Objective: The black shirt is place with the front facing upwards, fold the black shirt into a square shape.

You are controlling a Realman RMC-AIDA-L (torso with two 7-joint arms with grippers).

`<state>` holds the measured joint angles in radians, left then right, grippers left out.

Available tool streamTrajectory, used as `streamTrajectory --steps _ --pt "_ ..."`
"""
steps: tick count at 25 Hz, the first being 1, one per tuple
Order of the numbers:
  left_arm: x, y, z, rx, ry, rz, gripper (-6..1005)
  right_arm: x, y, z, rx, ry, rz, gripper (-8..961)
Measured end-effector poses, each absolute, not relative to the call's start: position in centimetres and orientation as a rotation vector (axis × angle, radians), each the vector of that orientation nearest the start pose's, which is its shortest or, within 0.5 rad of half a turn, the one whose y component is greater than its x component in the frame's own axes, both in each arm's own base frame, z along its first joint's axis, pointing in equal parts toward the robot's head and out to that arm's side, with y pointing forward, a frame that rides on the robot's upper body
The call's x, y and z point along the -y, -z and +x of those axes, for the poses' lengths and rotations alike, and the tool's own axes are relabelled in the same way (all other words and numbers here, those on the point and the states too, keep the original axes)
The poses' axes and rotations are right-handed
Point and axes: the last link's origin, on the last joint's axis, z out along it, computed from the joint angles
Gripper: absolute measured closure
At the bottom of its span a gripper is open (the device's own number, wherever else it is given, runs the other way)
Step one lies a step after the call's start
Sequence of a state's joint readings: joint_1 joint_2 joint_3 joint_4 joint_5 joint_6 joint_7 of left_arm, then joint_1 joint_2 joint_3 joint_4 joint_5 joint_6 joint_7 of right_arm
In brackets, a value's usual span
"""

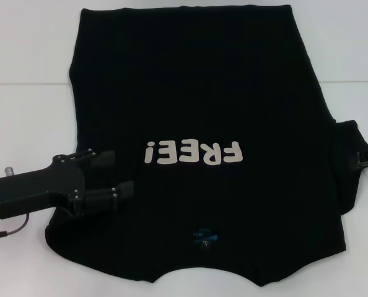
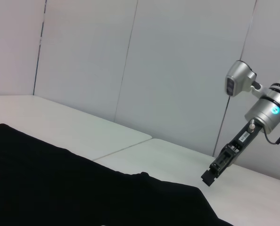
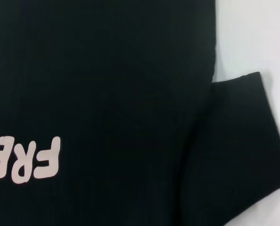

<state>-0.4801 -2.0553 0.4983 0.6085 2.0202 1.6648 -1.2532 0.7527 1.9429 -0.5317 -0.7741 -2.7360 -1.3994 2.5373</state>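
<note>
Left tool [image 1: 113, 176] lies level at lower left of the head view, fingers spread wide over the black shirt's [image 1: 202, 93] left edge, right tool [image 1: 365, 159] barely showing at the right border, opening unreadable; shirt flat, front up, "FREE!" lettering [image 1: 193, 152], on white desk [image 1: 23, 93].

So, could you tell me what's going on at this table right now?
A black shirt lies spread flat on the white table, front up, with the "FREE!" lettering showing. The left gripper hovers well above the shirt's left sleeve area, jaws open, nothing clamped yet. The right gripper is at the shirt's right sleeve, barely in the head view, and I can't tell its state. No fold is visible, so the square fold looks not yet started.
</note>
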Motion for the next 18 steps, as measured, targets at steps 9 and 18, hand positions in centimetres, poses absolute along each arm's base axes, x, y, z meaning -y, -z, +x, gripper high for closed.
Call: streamTrajectory --steps 9,18 --pt "-31.2 -2.2 -28.7 0.591 0.821 -2.607 134 -40.2 -7.3 29.6 -1.727 -0.012 -2.048 25" --pt "-31.3 -2.3 -28.8 0.600 0.815 -2.595 134 -40.3 -7.0 29.6 -1.711 0.028 -2.050 25"
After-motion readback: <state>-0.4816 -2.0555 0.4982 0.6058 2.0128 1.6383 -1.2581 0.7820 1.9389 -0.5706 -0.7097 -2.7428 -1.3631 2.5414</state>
